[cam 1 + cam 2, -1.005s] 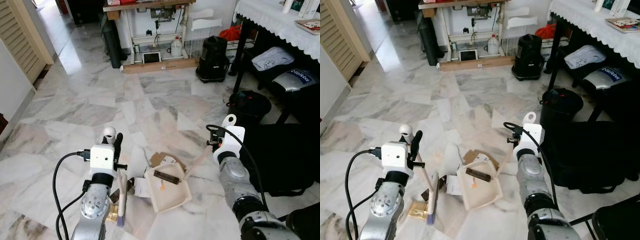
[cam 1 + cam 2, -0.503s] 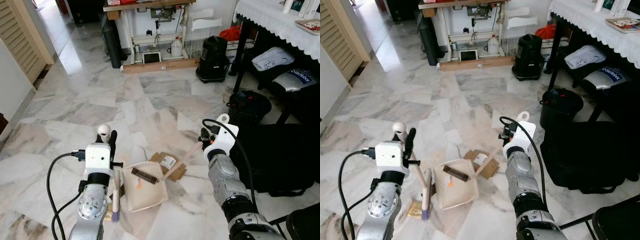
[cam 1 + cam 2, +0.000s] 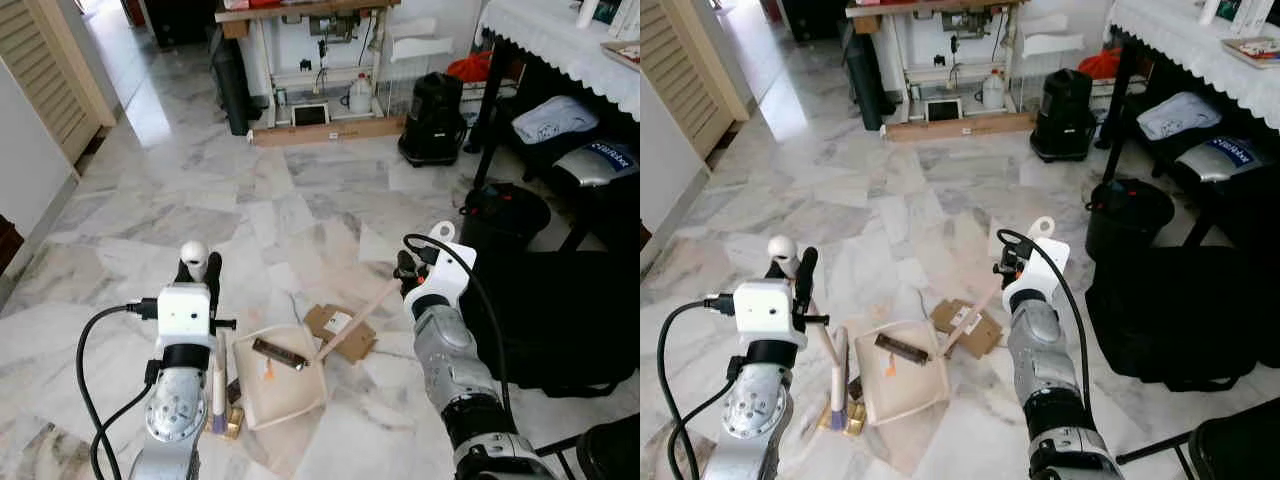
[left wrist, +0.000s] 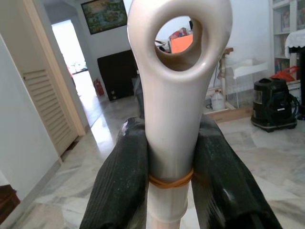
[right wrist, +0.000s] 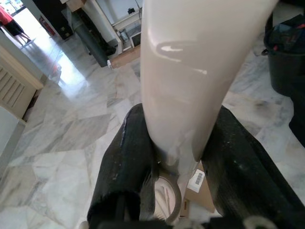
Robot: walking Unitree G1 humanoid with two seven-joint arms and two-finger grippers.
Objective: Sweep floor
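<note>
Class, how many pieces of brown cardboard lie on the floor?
1: the cardboard piece lies flat on the marble right of the dustpan. More may hide beneath it.

I see a black vacuum cleaner (image 3: 434, 118) by the far wall, and a louvred door (image 3: 55, 70) at left.

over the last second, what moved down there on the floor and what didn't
The dustpan, held by its handle in the right gripper, slid toward the robot's left, off the cardboard piece, and now lies beside the brush in the left gripper. The dark strip rode along inside the pan. Both grippers kept their grip; the cardboard and the gold block by the brush stayed put.
</note>
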